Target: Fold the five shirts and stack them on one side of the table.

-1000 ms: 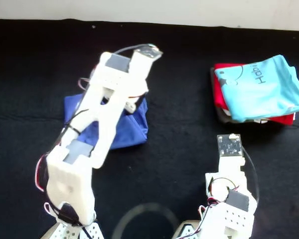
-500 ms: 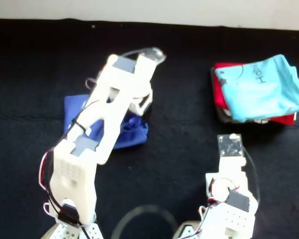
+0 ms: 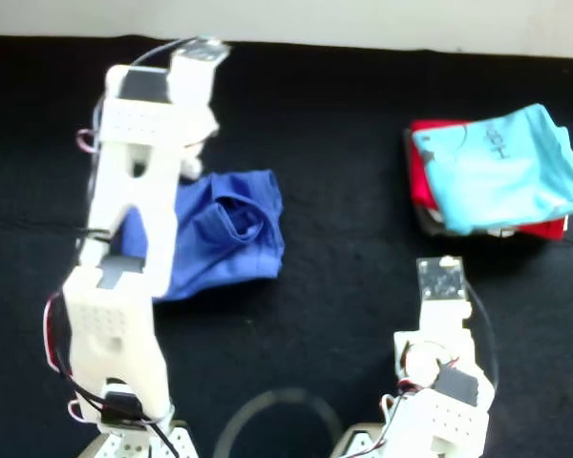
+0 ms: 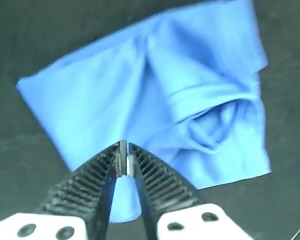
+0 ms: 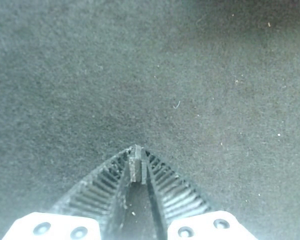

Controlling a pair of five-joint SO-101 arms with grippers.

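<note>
The blue shirt is lying rumpled at centre left, seemingly half folded. The left gripper, hovering over it, and the right gripper are both pinched together, empty. That fold is probably needing finishing before carrying it to the upper-right stack.

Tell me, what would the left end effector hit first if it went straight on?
Most likely the blue shirt: the left end effector points right at it, though the gap is unclear.
</note>
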